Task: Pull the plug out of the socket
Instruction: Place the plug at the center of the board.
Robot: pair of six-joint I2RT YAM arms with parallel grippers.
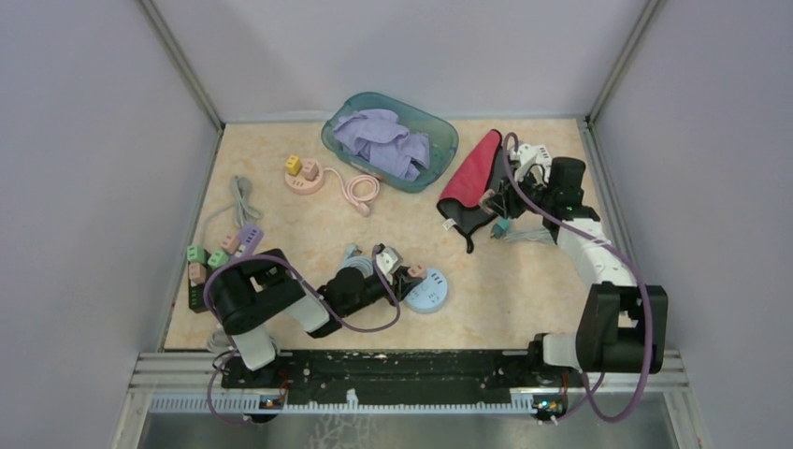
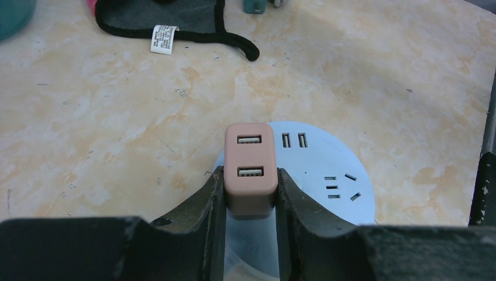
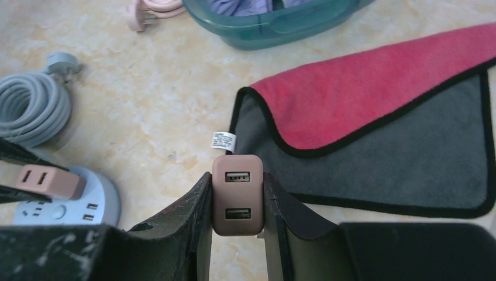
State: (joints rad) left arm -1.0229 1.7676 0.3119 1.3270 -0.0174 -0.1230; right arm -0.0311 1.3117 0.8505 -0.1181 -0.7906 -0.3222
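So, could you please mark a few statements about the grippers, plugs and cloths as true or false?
1. The left gripper is clamped on the pink plug at the socket. True.
2. The right gripper is empty. False: it holds a second plug.
3. The bin holds purple cloth. True.
4. The red cloth lies in the bin. False: it lies on the table beside it.
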